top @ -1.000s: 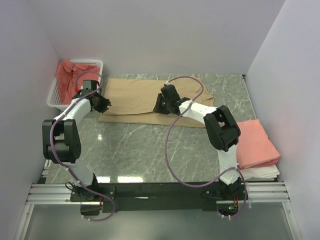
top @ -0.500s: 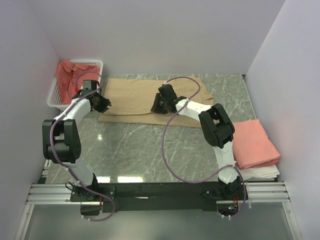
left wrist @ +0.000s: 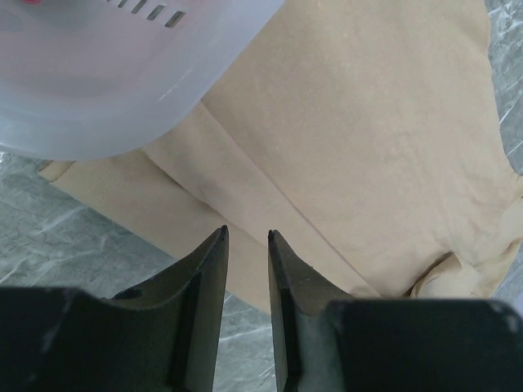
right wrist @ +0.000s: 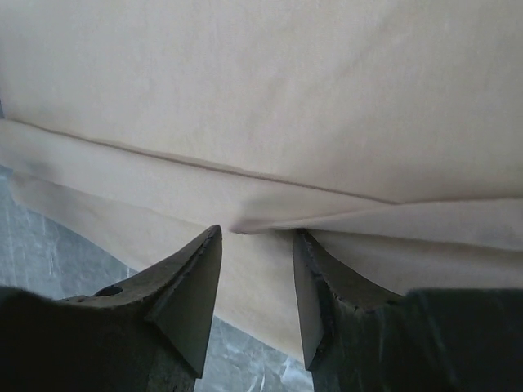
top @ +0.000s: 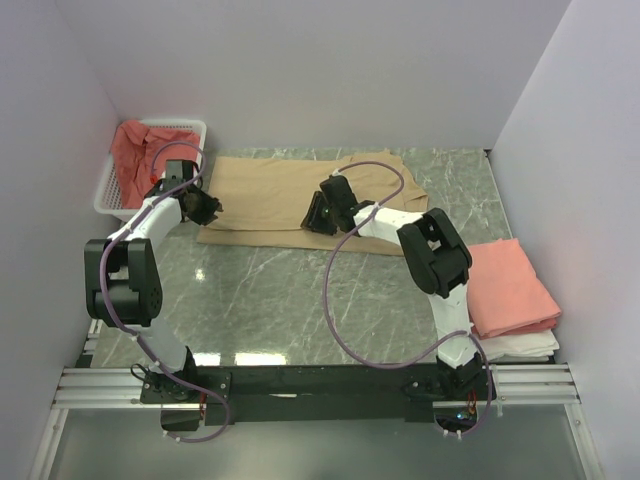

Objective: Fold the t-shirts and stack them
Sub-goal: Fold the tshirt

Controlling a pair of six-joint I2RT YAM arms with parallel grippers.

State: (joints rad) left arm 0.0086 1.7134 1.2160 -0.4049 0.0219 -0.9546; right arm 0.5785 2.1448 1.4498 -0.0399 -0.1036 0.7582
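Right gripper (top: 312,215), overhead view: it sits low over the lower hem of the tan short-sleeved cloth t-shirt (top: 270,190), about midway along the hem. In its wrist view the right gripper (right wrist: 256,237) has its jaws parted to a medium gap. A raised crease of the tan t-shirt (right wrist: 286,98) lies between the tips. I see no clamping on it and judge the gripper to be holding nothing.

Left gripper (top: 207,209): it is positioned at the left end of the same shirt, just beside the white plastic mesh basket (top: 105,195) in the upper left of the frame. In its wrist view the left gripper (left wrist: 247,234) shows a narrow gap between the jaws with nothing in it. The shirt's lower left edge is directly beyond the tips.

Layout:
- The tan t-shirt lies folded in half lengthwise across the upper middle of the grey marbled counter (top: 300,290), with its long axis running left to right in the frame.
- Both grippers are stationed along its lower edge, well apart from each other.
- More salmon-pink t-shirts (top: 135,150) are heaped in the basket.
- A folded salmon-pink t-shirt (top: 510,285) lies at the right edge of the frame.

Assessment: the next step is drawing the top layer's edge down in the frame to line up with the lower layer's edge. The right gripper is the better placed of the two, as the crease is already between its tips.
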